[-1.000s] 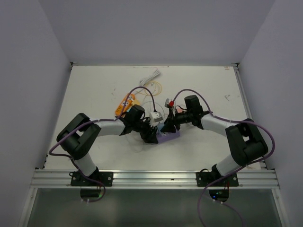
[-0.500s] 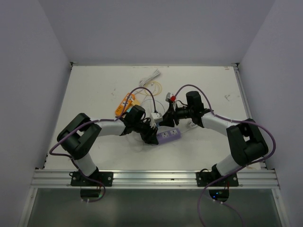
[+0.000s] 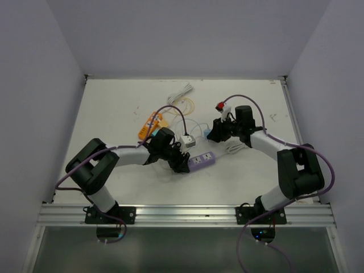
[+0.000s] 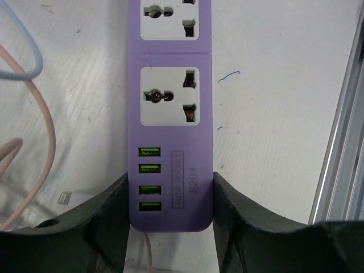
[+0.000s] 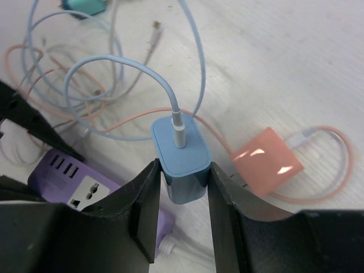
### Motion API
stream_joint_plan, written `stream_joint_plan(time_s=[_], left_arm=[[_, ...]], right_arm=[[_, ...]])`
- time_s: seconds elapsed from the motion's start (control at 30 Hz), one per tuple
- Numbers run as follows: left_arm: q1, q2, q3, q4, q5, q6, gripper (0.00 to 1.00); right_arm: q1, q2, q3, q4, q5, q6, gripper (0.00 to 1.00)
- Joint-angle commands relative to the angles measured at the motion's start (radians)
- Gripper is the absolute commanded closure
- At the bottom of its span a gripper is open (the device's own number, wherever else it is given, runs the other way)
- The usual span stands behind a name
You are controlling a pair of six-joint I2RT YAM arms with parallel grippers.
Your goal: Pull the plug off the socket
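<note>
A purple power strip point(image 3: 202, 161) lies on the white table; its outlets show no plug in them in the left wrist view point(image 4: 169, 114). My left gripper point(image 3: 181, 164) is shut on the strip's USB end point(image 4: 170, 205). My right gripper point(image 3: 214, 133) is shut on a blue plug adapter point(image 5: 181, 153) with a pale blue cable in its top, and holds it off the table, apart from the strip point(image 5: 74, 176). The strip's near end also shows low in the right wrist view.
A pink adapter point(image 5: 266, 162) with its pink cable lies right of the blue plug. Loops of blue and pink cable point(image 5: 85, 85) spread over the table. An orange power strip and a white cable bundle point(image 3: 181, 91) lie behind the strip.
My right gripper has pulled the blue plug out of the strip and carried it away and to the right. The left gripper has kept hold of the strip, which has settled flat.
</note>
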Motion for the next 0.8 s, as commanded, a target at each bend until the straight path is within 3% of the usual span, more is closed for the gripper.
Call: stream_joint_plan(time_s=[0.0, 0.03, 0.23, 0.6, 0.77], left_arm=[[0.002, -0.025, -0.025, -0.022, -0.12, -0.015, 1.0], [0.003, -0.029, -0.022, -0.028, -0.143, -0.015, 1.0], [0.0, -0.037, 0.0, -0.046, -0.205, -0.049, 1.0], [-0.076, 0.024, 0.065, -0.051, -0.278, -0.089, 0.99], [-0.144, 0.069, 0.11, -0.054, -0.303, -0.103, 0.73]], right_arm=[[-0.008, 0.027, 0.076, -0.08, 0.177, 0.137, 1.0], [-0.008, 0.035, 0.096, -0.092, 0.186, 0.142, 1.0], [-0.008, 0.059, 0.114, -0.106, 0.223, 0.2, 0.54], [-0.007, 0.044, 0.145, -0.216, 0.299, 0.191, 0.29], [-0.008, -0.09, 0.148, -0.29, 0.385, 0.166, 0.24]])
